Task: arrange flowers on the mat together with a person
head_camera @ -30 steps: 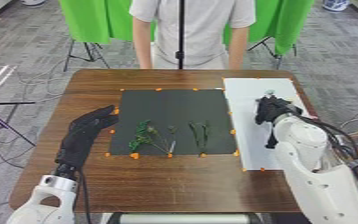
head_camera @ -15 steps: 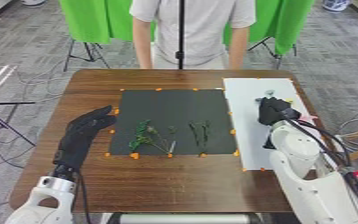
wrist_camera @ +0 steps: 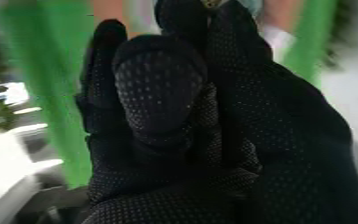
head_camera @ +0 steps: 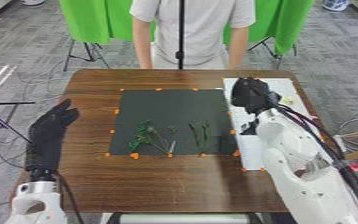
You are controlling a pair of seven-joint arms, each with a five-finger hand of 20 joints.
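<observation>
Black-gloved, your right robot hand (head_camera: 250,92) looks clamped on a pale flower (wrist_camera: 251,6); a loose pinch could drop it short of the mat (head_camera: 168,106).

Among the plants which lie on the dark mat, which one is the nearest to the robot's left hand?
The bushy green sprig at the mat's left side; the thinner, barer stems lie farther from the left hand.
</observation>
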